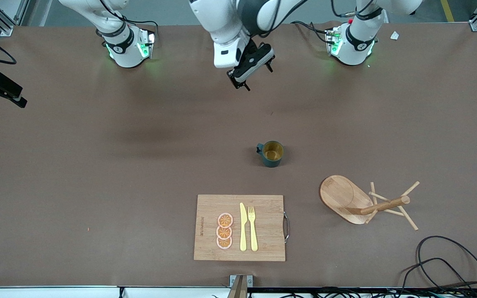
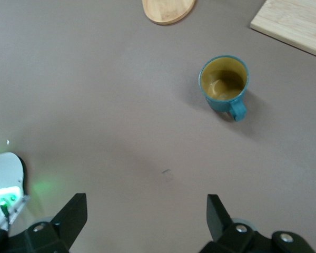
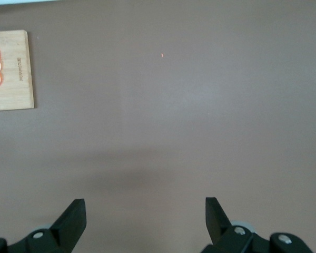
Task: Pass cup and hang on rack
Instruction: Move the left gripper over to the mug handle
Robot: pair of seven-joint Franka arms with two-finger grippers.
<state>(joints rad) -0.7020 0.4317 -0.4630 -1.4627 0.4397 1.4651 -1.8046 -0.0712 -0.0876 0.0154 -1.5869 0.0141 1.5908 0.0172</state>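
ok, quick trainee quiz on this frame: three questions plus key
1. True or false: the cup stands on the table, apart from the rack.
2. What lies on the board? A) spoon B) knife, fork, orange slices C) cup
3. Fill in: over bare table, the left pincer and right pincer are both ___.
Key: 1 true; 2 B; 3 open.

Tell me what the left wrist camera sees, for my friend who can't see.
A small teal cup with a yellow inside stands alone on the brown table. The left gripper hangs open above the table, holding nothing.
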